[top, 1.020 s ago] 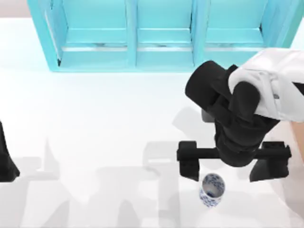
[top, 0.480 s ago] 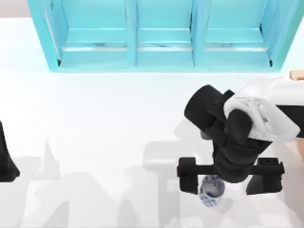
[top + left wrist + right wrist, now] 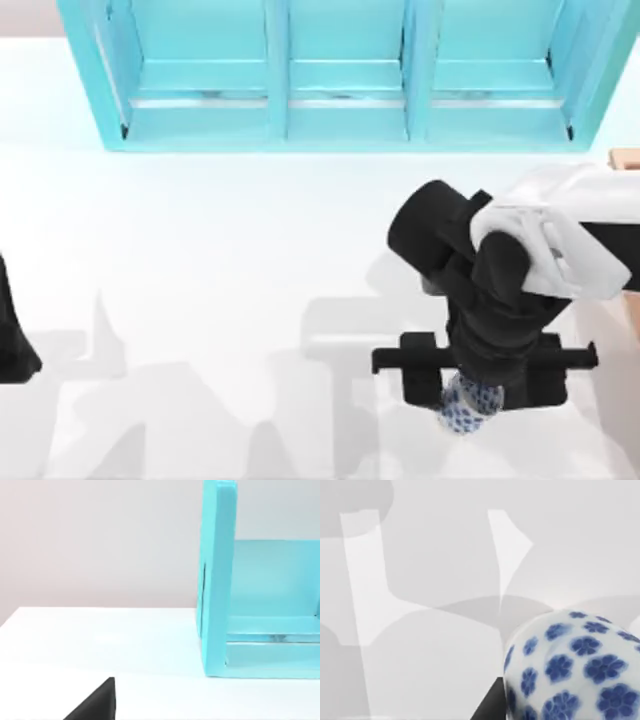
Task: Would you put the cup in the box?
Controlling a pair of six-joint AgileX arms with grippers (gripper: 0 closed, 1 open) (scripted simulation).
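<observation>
One arm is doing the work: the right gripper [image 3: 482, 372] has dropped over the cup [image 3: 468, 406] in the last second, and its fingers [image 3: 422, 375], which stood wide apart, have drawn in until the cup sits between them, apparently clenched on it. That looks like the grasp being made; lifting comes next. The box [image 3: 626, 158] lies at the right edge of the view from above, beside the right arm. The left arm is parked at the table's left edge.

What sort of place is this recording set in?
Most likely a rendered tabletop test scene, not a real room: a plain white table, a turquoise shelf unit at its far edge, and a blue-patterned cup under the right tool.
</observation>
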